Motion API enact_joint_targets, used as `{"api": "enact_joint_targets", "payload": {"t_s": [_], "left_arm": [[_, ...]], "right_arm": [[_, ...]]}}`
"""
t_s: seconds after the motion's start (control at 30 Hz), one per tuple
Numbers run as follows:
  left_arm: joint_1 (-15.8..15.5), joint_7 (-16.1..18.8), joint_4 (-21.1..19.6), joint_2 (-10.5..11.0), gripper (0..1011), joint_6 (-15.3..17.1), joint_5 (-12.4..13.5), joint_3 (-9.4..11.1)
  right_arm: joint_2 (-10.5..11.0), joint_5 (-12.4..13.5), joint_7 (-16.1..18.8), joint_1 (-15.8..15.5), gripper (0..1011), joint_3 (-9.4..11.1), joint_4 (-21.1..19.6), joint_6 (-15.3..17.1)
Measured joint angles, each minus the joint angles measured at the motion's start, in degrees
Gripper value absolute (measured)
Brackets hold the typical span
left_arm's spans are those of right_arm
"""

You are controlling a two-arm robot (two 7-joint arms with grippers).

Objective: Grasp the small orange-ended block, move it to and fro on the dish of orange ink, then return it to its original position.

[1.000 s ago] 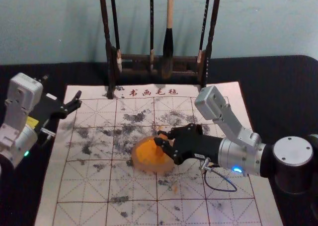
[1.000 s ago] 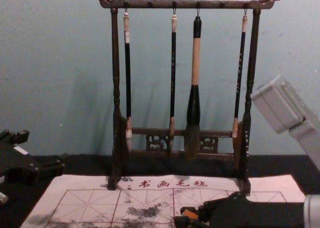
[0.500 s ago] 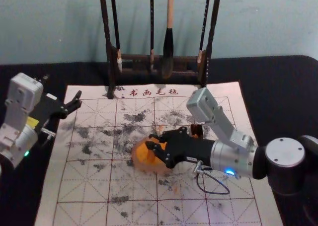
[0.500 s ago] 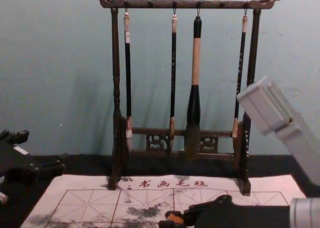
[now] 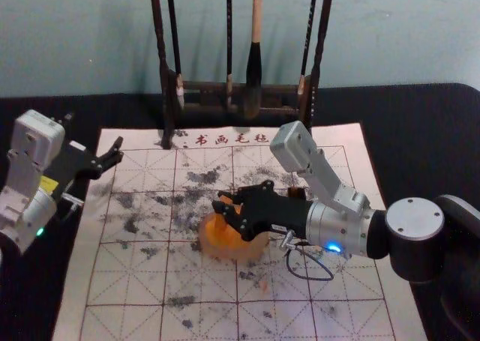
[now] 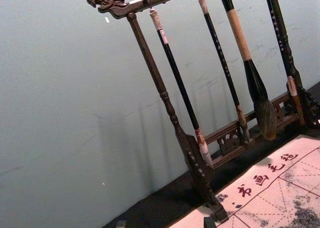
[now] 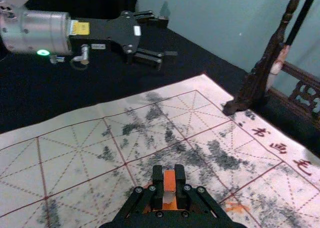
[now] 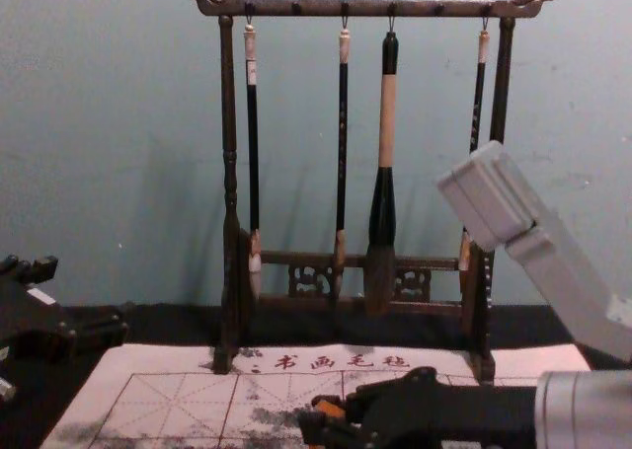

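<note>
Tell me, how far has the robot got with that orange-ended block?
Picking up looks done: the right gripper has the orange-ended block pinched between its fingers. Inking looks in hand, with the block at the dish of orange ink; I can't tell how many strokes remain. Returning the block is left, since it is not yet released.

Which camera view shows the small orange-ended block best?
The right wrist view: the block, orange and pale, sits plainly in the right gripper. The head view shows it partly hidden by that gripper, over the round orange ink dish; the chest view, an orange part between the fingers.
</note>
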Motion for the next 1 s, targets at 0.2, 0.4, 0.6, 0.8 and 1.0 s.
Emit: {"api": "enact_joint_targets", "payload": {"t_s": [0.2, 0.4, 0.6, 0.8, 1.0], "left_arm": [[0.0, 0.0, 0.0, 0.0, 1001, 0.0, 0.0, 0.0], [0.0, 0.0, 0.0, 0.0, 1001, 0.0, 0.0, 0.0], [0.0, 0.0, 0.0, 0.0, 1001, 0.0, 0.0, 0.0], [0.0, 0.0, 0.0, 0.0, 1001, 0.0, 0.0, 0.0], [0.0, 0.0, 0.0, 0.0, 1001, 0.0, 0.0, 0.0]], "right_arm": [[-0.6, -0.35, -0.78, 0.68, 133, 0.4, 0.99, -0.07], [-0.61, -0.8, -1.19, 0.81, 133, 0.75, 1.26, -0.07], [-0.21, -1.09, -1.4, 0.63, 133, 1.21, 1.3, -0.06], [0.16, -1.16, -1.65, 0.31, 133, 2.02, 1.07, -0.03], [0.73, -1.15, -1.65, -0.21, 133, 2.5, 0.46, 0.0]]}}
